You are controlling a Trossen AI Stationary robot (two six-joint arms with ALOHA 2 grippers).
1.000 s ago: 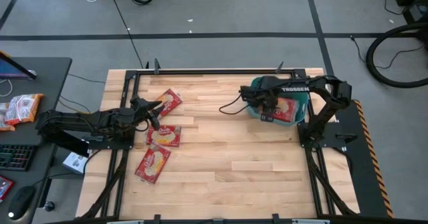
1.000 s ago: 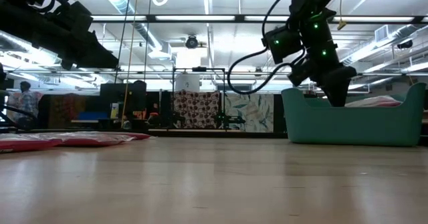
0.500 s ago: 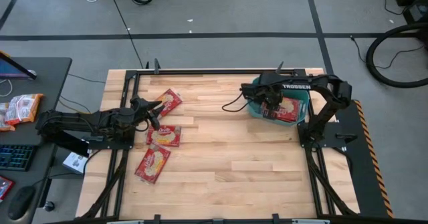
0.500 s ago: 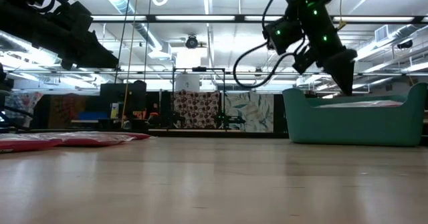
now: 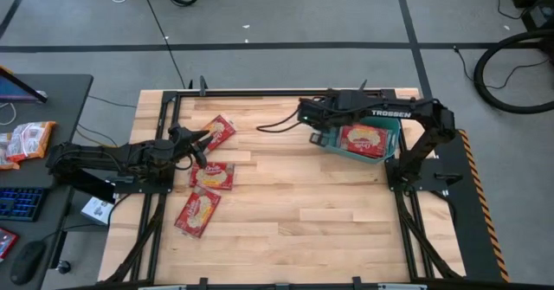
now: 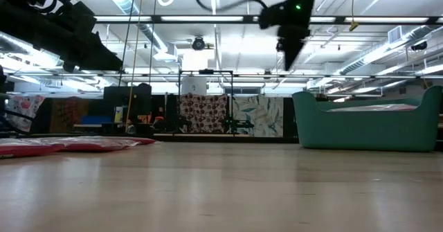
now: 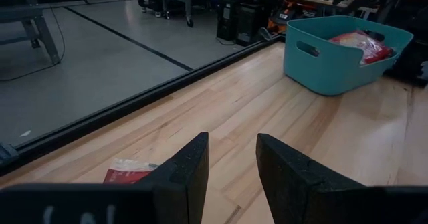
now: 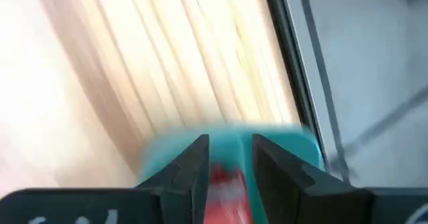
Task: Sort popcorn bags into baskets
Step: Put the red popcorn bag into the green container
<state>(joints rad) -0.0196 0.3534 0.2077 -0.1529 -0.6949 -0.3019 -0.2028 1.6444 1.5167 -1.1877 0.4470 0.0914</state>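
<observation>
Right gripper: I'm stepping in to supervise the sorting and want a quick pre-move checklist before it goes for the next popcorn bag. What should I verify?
1. Right gripper empty and clear of the teal basket: ok; fingers parted, holding nothing, raised beside the basket.
2. Delivered bag lies inside the basket: ok.
3. Bags left to sort: not ok; three popcorn bags lie on the table's left side.
4. Left gripper out of the path: not ok; it waits open, close by those bags.
5. Open table between basket and bags: ok.
</observation>
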